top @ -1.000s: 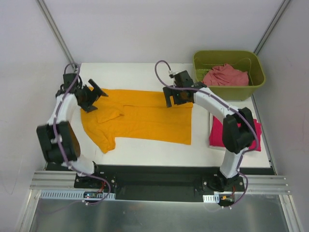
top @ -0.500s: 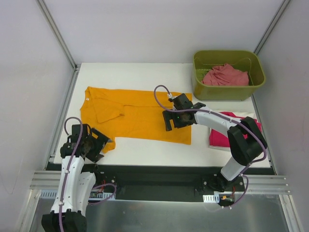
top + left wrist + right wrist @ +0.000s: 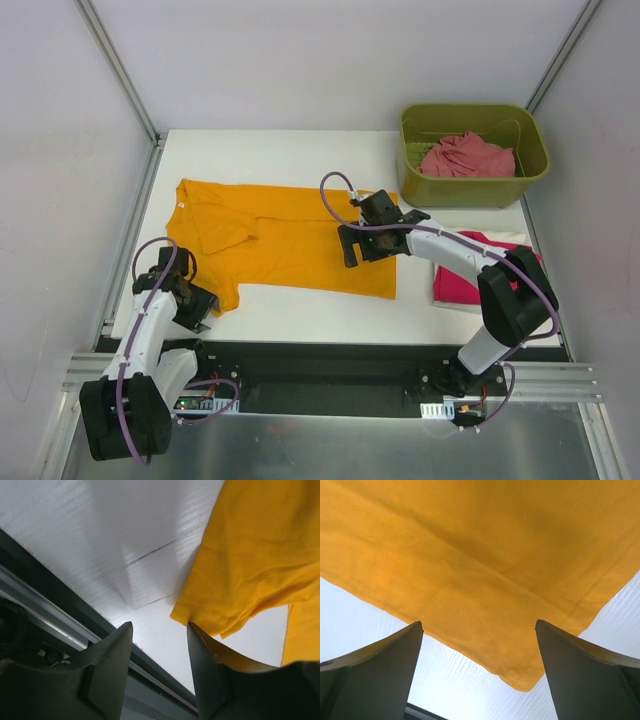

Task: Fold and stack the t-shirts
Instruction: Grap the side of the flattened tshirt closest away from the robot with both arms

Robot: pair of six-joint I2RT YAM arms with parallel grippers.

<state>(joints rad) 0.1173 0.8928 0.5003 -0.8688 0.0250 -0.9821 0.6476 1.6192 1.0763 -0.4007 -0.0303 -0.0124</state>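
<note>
An orange-yellow collared t-shirt [image 3: 285, 240] lies spread flat on the white table [image 3: 300, 160], collar to the left. My left gripper [image 3: 200, 305] hovers at the near left sleeve. In the left wrist view the gripper [image 3: 160, 627] is partly narrowed with only bare table between its fingers, and the sleeve hem [image 3: 210, 612] sits just past the right fingertip. My right gripper [image 3: 365, 245] is over the shirt's right end. It stands wide open [image 3: 479, 625] above the hem corner [image 3: 520, 677]. A folded magenta t-shirt [image 3: 452, 282] lies at the right. A salmon-pink t-shirt [image 3: 465, 157] is crumpled in the bin.
The olive-green bin [image 3: 475, 188] stands at the back right corner. The right arm's elbow [image 3: 515, 295] covers part of the magenta shirt. A dark metal rail [image 3: 55, 615] runs along the table's near edge, close under the left gripper.
My left arm swung from the collar down to the near sleeve and its jaws narrowed. My right gripper moved from the shirt's far edge toward its near hem, staying open.
</note>
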